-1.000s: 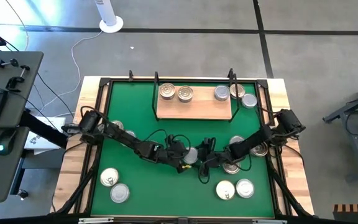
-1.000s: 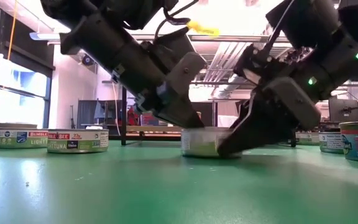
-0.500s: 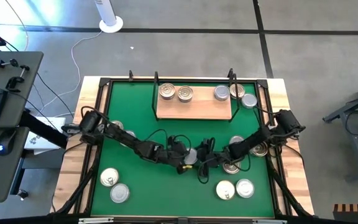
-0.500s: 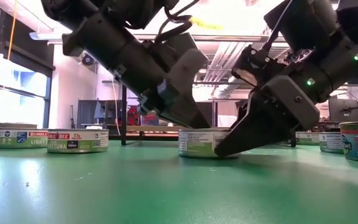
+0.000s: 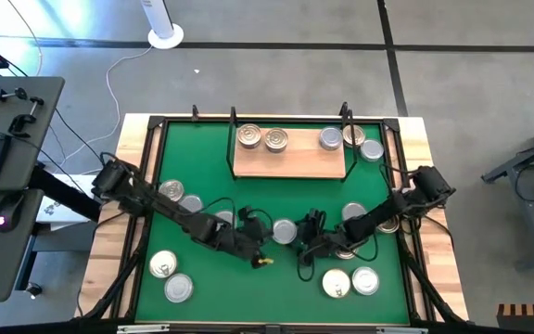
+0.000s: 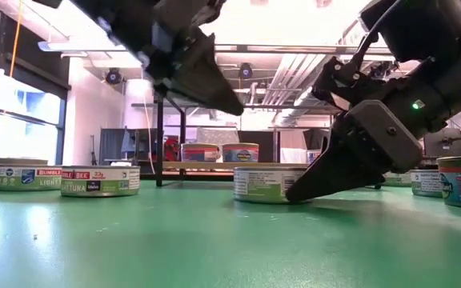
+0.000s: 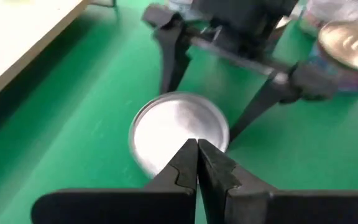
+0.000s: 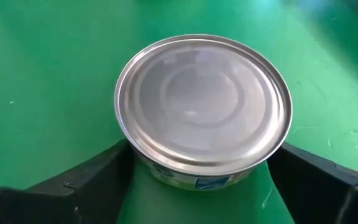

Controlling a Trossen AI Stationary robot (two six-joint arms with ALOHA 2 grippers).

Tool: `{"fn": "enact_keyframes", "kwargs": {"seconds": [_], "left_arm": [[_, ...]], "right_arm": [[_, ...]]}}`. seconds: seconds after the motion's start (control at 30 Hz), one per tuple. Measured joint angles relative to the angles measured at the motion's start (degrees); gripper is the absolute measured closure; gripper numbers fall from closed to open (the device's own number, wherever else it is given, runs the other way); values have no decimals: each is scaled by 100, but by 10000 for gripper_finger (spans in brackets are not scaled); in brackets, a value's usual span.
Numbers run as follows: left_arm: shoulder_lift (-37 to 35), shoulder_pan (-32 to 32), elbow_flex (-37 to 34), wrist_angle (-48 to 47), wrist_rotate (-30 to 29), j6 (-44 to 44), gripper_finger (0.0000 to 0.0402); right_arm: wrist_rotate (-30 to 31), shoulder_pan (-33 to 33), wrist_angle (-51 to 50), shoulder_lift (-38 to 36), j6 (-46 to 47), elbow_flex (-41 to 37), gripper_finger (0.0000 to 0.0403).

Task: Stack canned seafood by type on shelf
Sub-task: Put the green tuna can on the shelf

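**Silver-lidded can straddled by the right tool at mid-bench**

A silver-lidded can is seen flat on the green mat, near the middle of the bench. The right tool is spread wide around it – one finger on each side, low against the mat; contact cannot be confirmed. The left tool is pressed together and empty, raised just beside the can. On the shelf by the far edge, three cans are lined up. Other cans are scattered – some toward the near corners.
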Motion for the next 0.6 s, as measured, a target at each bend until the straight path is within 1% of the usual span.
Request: {"fn": "enact_keyframes", "kwargs": {"seconds": [0.07, 0.2, 0.37, 0.47, 0.6], "left_arm": [[41, -62, 0, -134, -144, -126, 401], [181, -33, 0, -181, -128, -239, 401], [437, 134, 0, -29, 261, -282, 401], [617, 221, 0, 205, 507, -279, 401], [827, 328, 7, 459, 727, -246, 401]], "right_arm": [[-12, 48, -37, -10, 35, -2, 60], [-230, 75, -66, -10, -4, -2, 64], [-694, -91, -28, -24, 105, -2, 64], [-807, -218, 8, -32, 166, -2, 64], [-816, -279, -2, -28, -178, -2, 57]]}}
